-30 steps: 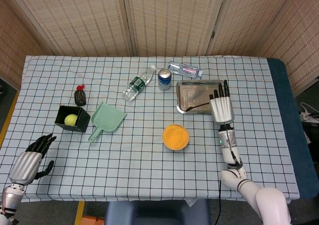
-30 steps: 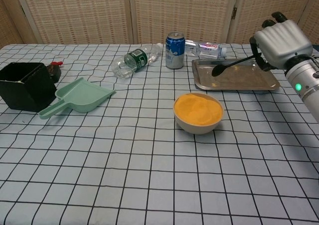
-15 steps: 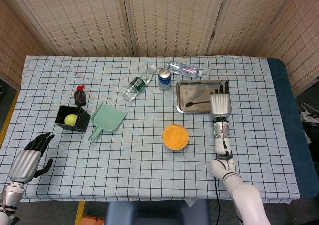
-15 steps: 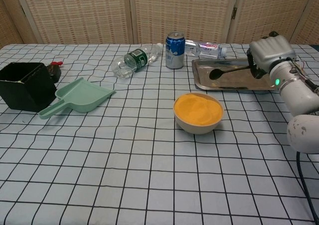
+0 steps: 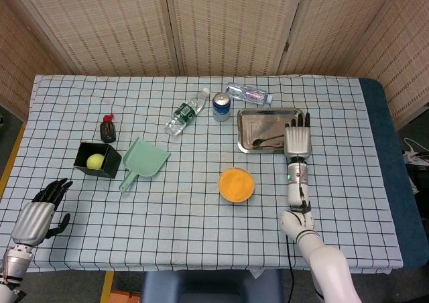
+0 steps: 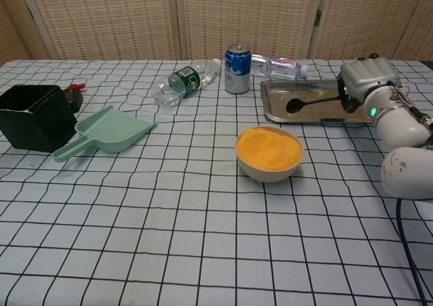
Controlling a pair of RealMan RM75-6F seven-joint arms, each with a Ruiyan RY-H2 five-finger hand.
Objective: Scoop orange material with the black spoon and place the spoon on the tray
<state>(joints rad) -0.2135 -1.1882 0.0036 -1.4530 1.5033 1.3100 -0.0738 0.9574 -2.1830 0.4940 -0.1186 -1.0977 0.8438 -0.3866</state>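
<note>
Black spoon, raised a second ago, now lies low in the tray at frame right. Right hand still pinches its handle; release remains.

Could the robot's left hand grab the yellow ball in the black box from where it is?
Probably yes. The left hand sits open at the table's near left corner, and the black box with the yellow ball lies just beyond it. The box is open on top and nothing lies between them.
</note>
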